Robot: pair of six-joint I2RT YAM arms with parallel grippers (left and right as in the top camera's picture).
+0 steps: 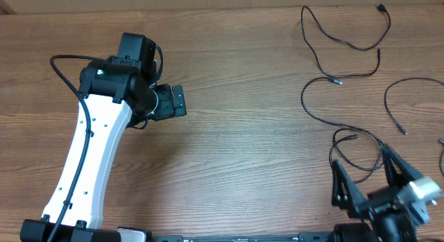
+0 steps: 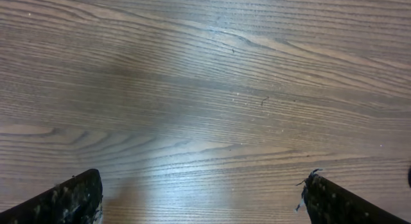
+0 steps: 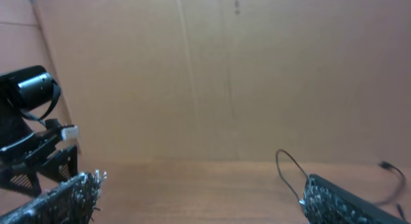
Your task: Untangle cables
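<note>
Cables [image 1: 338, 81] spread as loose strands at frame right; separation judged nearly done.
Left claw [image 1: 173, 102] and right claw [image 1: 366, 176] are seen released, empty; loop nearest right claw should be pinched next.

no text, label, brand, number or sign can be read in any view. a small white tag [image 3: 69, 130] sits on the black arm far to the left of the right gripper [image 3: 199, 185] and beyond it; any marking on it is too small to read. a small pale green spot [image 1: 101, 71] on the black rounded joint housing [image 1: 111, 79] behind the left gripper [image 1: 182, 101] is too small to tell as a sign.
</note>
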